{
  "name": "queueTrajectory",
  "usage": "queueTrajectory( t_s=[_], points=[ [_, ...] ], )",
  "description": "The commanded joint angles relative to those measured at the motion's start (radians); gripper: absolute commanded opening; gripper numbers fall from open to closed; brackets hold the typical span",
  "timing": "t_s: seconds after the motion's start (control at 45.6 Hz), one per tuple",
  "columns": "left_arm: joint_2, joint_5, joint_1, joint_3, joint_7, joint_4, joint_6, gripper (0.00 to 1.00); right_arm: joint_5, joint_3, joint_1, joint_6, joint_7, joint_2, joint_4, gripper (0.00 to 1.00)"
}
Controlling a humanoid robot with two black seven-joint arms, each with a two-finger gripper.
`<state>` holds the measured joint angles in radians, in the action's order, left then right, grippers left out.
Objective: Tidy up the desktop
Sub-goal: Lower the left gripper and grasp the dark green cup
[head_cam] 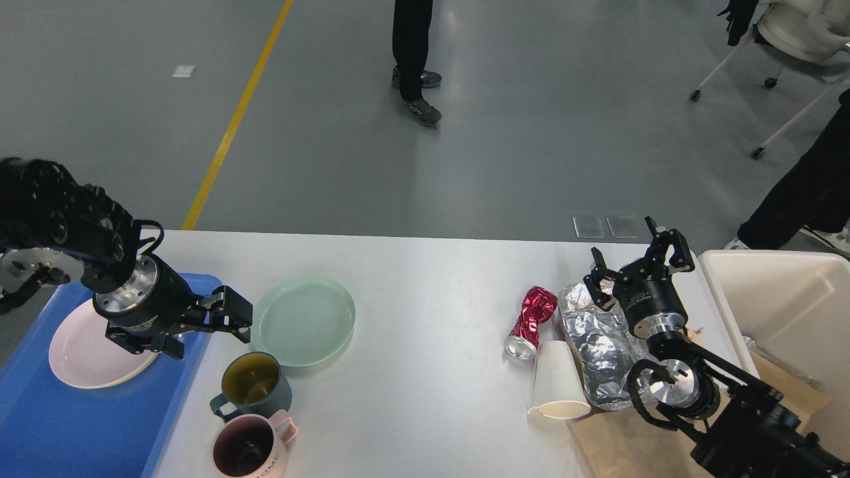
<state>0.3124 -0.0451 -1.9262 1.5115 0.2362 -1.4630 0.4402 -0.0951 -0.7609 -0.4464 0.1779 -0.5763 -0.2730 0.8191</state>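
Observation:
The white desktop [425, 285] carries dishes on the left and rubbish on the right. A pale green plate [302, 320] lies beside a teal mug [252, 384] and a pink mug [247, 449]. My left gripper [204, 330] is open, well above the tray's right edge, just left of the green plate, with nothing between its fingers. On the right lie a crushed red can [529, 318], a tipped white paper cup [556, 386] and crumpled foil [597, 338]. My right gripper [636, 255] hangs open over the far end of the foil.
A blue tray [99, 425] at the left front holds a pink plate [80, 352]. A cream bin [783, 312] stands off the table's right end. Brown paper [617, 445] lies at the front right. People and a wheeled chair stand beyond the table.

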Motion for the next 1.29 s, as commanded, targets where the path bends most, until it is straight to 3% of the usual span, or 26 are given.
queueTrajectory(
  t_s=[0.0,0.635,0.767,0.898,1.073,1.161,1.271],
  points=[
    [0.063,0.123,0.134,-0.097,0.000,0.049,-0.077,0.96,0.000,0.000,0.000,0.000,0.000,0.000,0.000,1.00],
    [0.042,0.202,0.377,-0.149,0.000,0.269,-0.083,0.93,0.000,0.000,0.000,0.000,0.000,0.000,0.000,1.00],
    [0.037,0.202,0.412,-0.185,0.000,0.294,-0.083,0.83,0.000,0.000,0.000,0.000,0.000,0.000,0.000,1.00],
    [0.028,0.202,0.434,-0.195,0.000,0.309,-0.083,0.66,0.000,0.000,0.000,0.000,0.000,0.000,0.000,1.00],
    [0.024,0.200,0.466,-0.218,0.000,0.335,-0.069,0.21,0.000,0.000,0.000,0.000,0.000,0.000,0.000,1.00],
    [0.027,0.197,0.466,-0.217,-0.009,0.342,-0.067,0.07,0.000,0.000,0.000,0.000,0.000,0.000,0.000,1.00],
    [0.028,0.197,0.464,-0.220,-0.058,0.342,-0.058,0.03,0.000,0.000,0.000,0.000,0.000,0.000,0.000,1.00]
  ],
)
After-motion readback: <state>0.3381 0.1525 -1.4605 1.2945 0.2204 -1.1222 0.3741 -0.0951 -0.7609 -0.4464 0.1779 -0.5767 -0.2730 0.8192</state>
